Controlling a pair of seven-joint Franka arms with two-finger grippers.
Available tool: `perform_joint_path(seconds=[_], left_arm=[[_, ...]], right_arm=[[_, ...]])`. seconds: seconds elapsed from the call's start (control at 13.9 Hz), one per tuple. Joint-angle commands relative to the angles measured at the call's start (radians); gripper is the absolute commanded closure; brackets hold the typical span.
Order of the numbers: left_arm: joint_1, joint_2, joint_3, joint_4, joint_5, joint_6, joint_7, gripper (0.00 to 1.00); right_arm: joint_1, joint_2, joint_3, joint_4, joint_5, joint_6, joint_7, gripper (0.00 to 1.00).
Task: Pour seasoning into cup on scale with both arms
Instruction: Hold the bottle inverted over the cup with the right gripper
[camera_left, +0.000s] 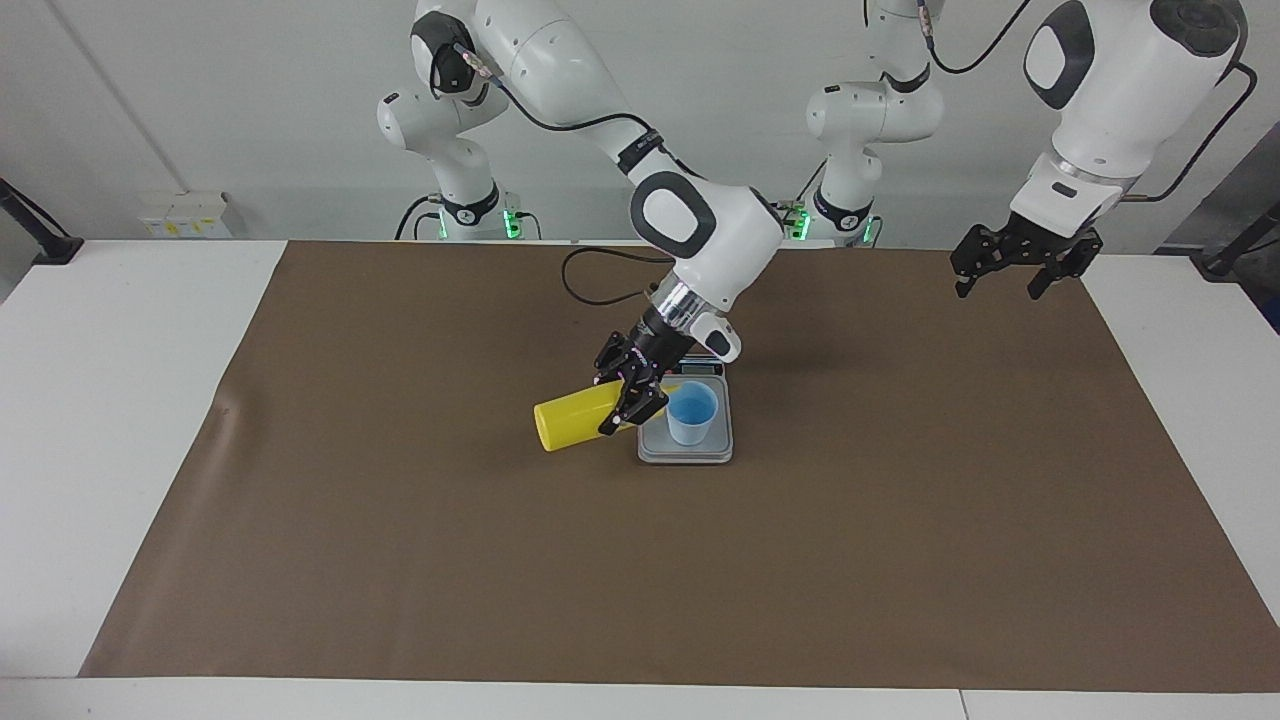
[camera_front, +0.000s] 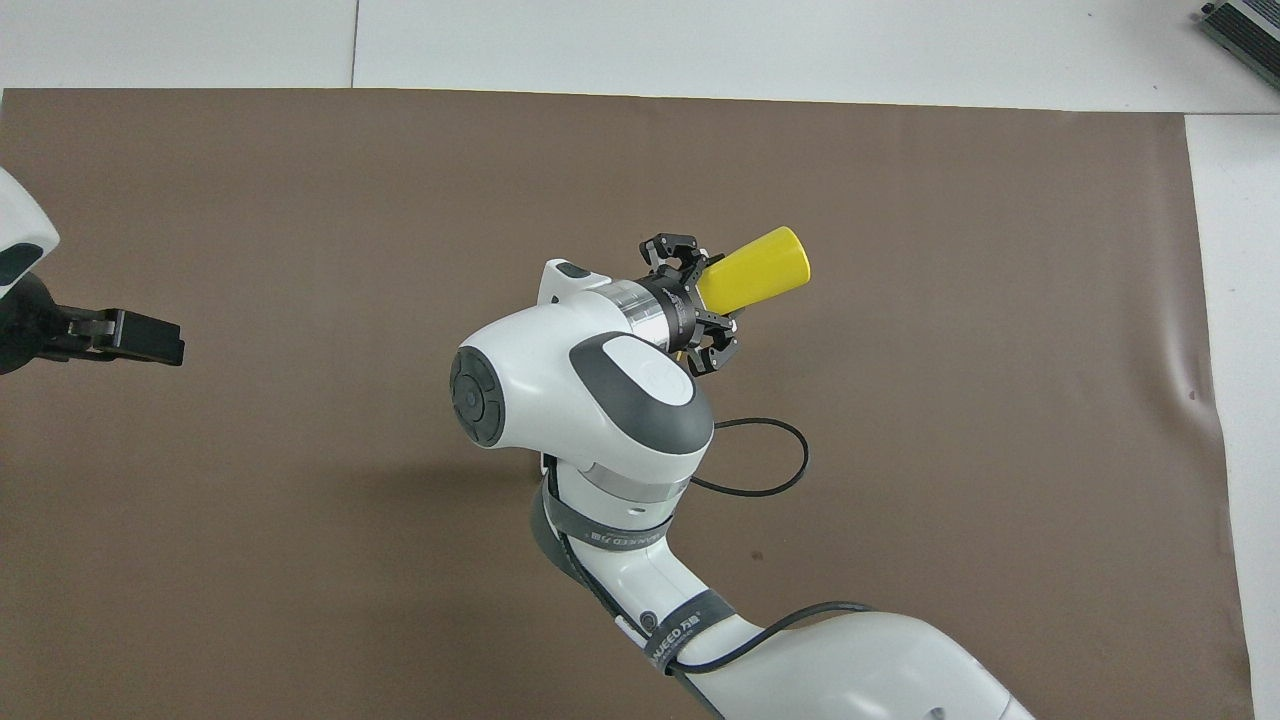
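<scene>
My right gripper (camera_left: 628, 396) is shut on the seasoning bottle (camera_left: 568, 423), a yellow squeeze bottle held tilted almost flat. Its nozzle points at the rim of the light-blue cup (camera_left: 692, 413). The cup stands upright on the silver-grey scale (camera_left: 686, 447) at the middle of the mat. In the overhead view the bottle (camera_front: 757, 274) sticks out past the right gripper (camera_front: 702, 312), and the right arm hides both the cup and the scale. Over the mat's edge at the left arm's end, my left gripper (camera_left: 1010, 264) (camera_front: 125, 337) waits in the air, open and holding nothing.
A brown mat (camera_left: 400, 560) covers most of the white table (camera_left: 100, 400). A black cable (camera_left: 585, 268) hangs in a loop from the right arm, above the mat. A grey device (camera_front: 1245, 25) lies at the table's corner farthest from the robots, toward the right arm's end.
</scene>
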Motion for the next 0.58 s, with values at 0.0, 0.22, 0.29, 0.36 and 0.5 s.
perform_joint_path(seconds=[0.0, 0.22, 0.29, 0.36, 0.5], left_arm=[[0.009, -0.014, -0.004, 0.003, 0.004, -0.021, 0.009, 0.00], [0.009, -0.014, -0.004, 0.003, 0.004, -0.021, 0.009, 0.00], [0.009, -0.014, -0.004, 0.003, 0.004, -0.021, 0.009, 0.00], [0.009, -0.014, -0.004, 0.003, 0.004, -0.021, 0.009, 0.00], [0.009, -0.014, -0.004, 0.003, 0.004, -0.021, 0.009, 0.00]], right_arm=[[-0.008, -0.001, 0.003, -0.027, -0.033, 0.042, 0.048, 1.00], [-0.017, -0.002, 0.005, -0.038, -0.028, 0.059, 0.049, 1.00], [-0.017, -0.004, 0.005, -0.041, -0.025, 0.060, 0.049, 1.00], [-0.017, -0.005, 0.005, -0.050, -0.025, 0.060, 0.049, 1.00], [-0.017, -0.007, 0.003, -0.059, -0.027, 0.062, 0.051, 1.00]])
